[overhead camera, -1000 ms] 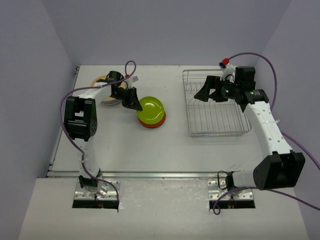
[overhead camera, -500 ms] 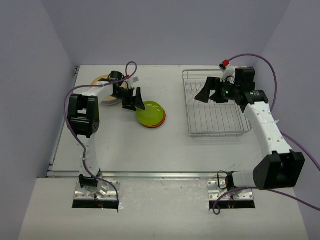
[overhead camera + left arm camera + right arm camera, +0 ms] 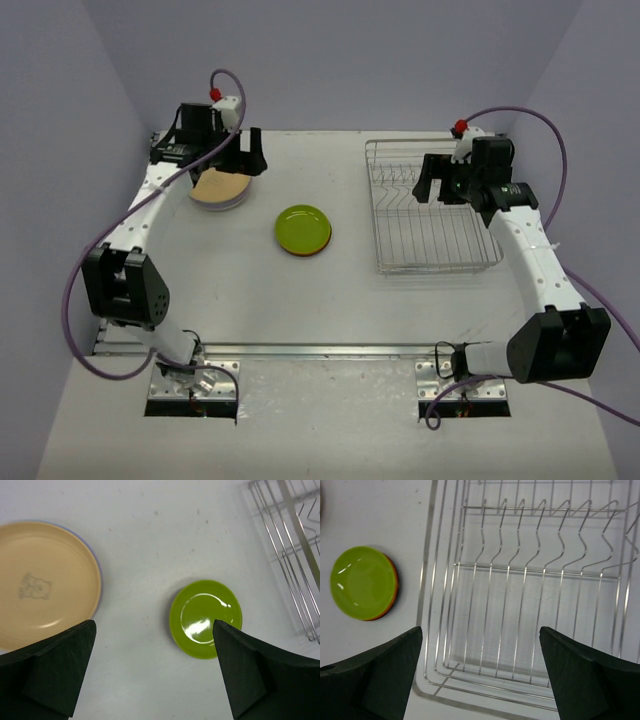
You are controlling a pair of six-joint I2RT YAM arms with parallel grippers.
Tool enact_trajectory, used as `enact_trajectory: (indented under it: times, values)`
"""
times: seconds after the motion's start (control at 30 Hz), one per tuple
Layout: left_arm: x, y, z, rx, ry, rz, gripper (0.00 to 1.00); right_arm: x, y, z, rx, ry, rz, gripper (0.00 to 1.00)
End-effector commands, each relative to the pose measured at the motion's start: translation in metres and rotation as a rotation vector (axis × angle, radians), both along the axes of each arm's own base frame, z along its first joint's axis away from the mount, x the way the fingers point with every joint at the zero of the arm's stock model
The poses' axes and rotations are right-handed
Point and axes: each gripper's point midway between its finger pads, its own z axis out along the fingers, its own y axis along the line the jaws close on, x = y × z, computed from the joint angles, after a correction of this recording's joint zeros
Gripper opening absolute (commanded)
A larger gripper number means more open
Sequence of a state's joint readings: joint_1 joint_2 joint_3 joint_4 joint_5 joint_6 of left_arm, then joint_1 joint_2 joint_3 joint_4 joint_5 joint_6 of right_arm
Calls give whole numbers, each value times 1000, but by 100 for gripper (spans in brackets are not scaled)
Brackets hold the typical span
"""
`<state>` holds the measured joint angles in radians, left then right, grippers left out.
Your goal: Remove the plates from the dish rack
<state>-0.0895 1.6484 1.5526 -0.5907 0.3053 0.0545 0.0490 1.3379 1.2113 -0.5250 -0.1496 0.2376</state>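
The dish rack (image 3: 432, 212) stands at the back right, a silver wire frame with bare slots (image 3: 520, 605). A lime green plate (image 3: 303, 228) lies mid-table on an orange plate (image 3: 394, 587). In the left wrist view the lime green plate (image 3: 206, 617) is flat on the orange plate. A tan plate (image 3: 218, 187) tops a stack at the back left, a lavender rim showing under the tan plate (image 3: 45, 582). My left gripper (image 3: 232, 163) hovers open and holds nothing, high above the table between the two stacks (image 3: 154, 624). Over the rack's far left part my right gripper (image 3: 437, 186) hangs open and holds nothing (image 3: 481, 629).
Grey walls close the table at the back and on both sides. The rack's left edge (image 3: 295, 545) lies to the right of the lime green plate. Bare white tabletop (image 3: 300, 300) runs along the front, ahead of the arm bases.
My left gripper opened and let go of the lime green plate on the orange one, then rose and swung back-left toward the tan stack. The right gripper shifted slightly and stays open.
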Motion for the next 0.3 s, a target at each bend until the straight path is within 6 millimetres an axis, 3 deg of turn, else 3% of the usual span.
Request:
enact_trajectory:
  times: [0.0,0.07,0.17,0.27]
  values:
    - [-14,37,36,94,-180,149,100,-5,-37,-15,-182,-38,-88,99]
    - [-25,45,43,111,-218,186,100,-13,-38,-26,-196,-32,-80,99]
    - [-39,55,31,149,-225,217,100,-21,-39,-34,-203,-35,-75,99]
    - [-50,62,31,172,-264,238,100,-23,-40,-30,-204,-49,-77,99]
